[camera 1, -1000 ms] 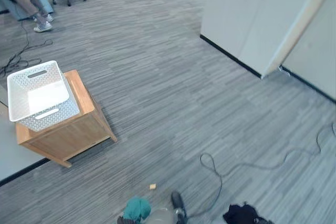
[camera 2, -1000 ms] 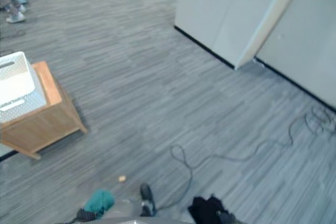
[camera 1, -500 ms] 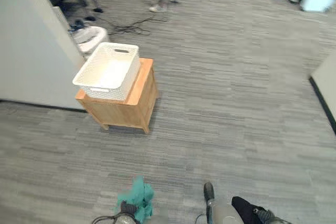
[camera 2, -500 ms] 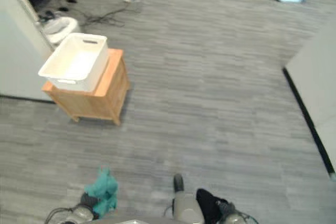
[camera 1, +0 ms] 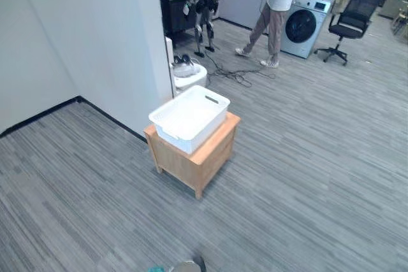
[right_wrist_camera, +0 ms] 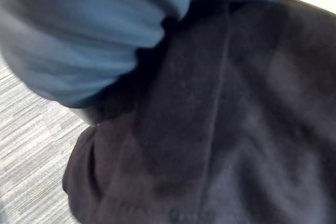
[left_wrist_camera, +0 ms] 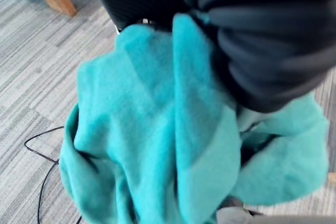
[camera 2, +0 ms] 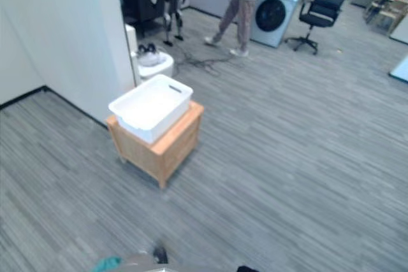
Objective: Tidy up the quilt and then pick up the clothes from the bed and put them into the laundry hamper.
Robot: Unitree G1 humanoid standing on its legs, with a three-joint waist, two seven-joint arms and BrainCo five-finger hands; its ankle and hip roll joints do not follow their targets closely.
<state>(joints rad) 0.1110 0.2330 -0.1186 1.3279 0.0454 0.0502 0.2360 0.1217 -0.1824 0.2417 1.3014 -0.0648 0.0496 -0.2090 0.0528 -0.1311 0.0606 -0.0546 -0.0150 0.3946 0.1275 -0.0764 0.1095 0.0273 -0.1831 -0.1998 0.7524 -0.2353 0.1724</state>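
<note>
A white plastic laundry hamper (camera 1: pixel 189 118), rectangular with perforated sides and slot handles at its ends, is sitting on a small wooden side table (camera 1: pixel 197 152) of pale orange-brown wood with short legs. The two are standing on grey striped carpet (camera 1: pixel 306 176), just beside the corner of a plain white partition wall (camera 1: pixel 95 36).

In the left wrist view a teal garment (left_wrist_camera: pixel 173 145) of soft, fleecy cloth is hanging in thick folds from under the dark ribbed cover of the left hand (left_wrist_camera: pixel 262 40); the fingers are buried in the cloth, so I cannot tell how they are set. A sliver of the same teal is peeking in at the near edge of the right eye view (camera 2: pixel 105 264), well apart from the hamper.

In the right wrist view a black garment (right_wrist_camera: pixel 220 129) (matte, with a flat sewn band running down it) is bunched up against the right hand (right_wrist_camera: pixel 94 35), whose cover is showing bluish here. Its fingers are hidden too, and I cannot tell their state.

Far off, a person (camera 1: pixel 275 11) in a white top and brownish trousers is walking past a front-loading washing machine (camera 1: pixel 303 20), the head cut off by the frame. A black office chair (camera 1: pixel 349 20) is standing to the right of it.
</note>
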